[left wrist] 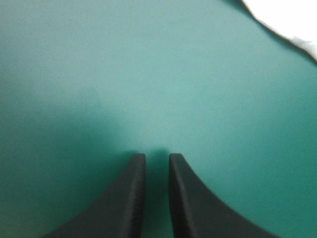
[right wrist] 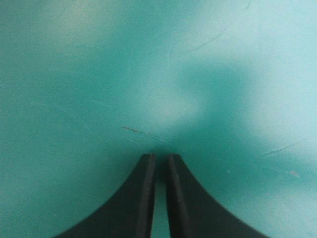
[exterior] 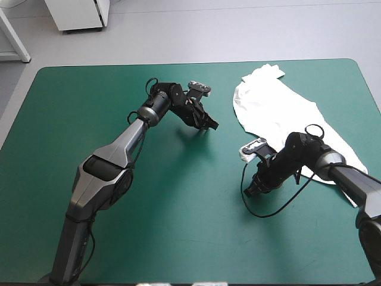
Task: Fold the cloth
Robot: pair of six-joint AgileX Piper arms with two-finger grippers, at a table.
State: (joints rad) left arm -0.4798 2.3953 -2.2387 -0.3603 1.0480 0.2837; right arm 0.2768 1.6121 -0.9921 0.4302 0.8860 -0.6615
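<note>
Roughly spread, one white T-shirt lies on the far right part of the teal-green cover, with neither gripper on it.

Mostly flat but askew, the shirt has a bunched corner near the table's far edge and widens toward the right edge, with a few soft creases across it. Counted: one shirt, two arms, two grippers. The left gripper hangs low over bare cover just beside the shirt's left border, its black fingers drawn together to a thin slit with nothing between them; its wrist view catches a white strip of the shirt ahead and to one side. The right gripper is over bare cover near the shirt's near-left corner, likewise all but closed and empty. The right arm crosses above the shirt's near end and hides part of it.
</note>
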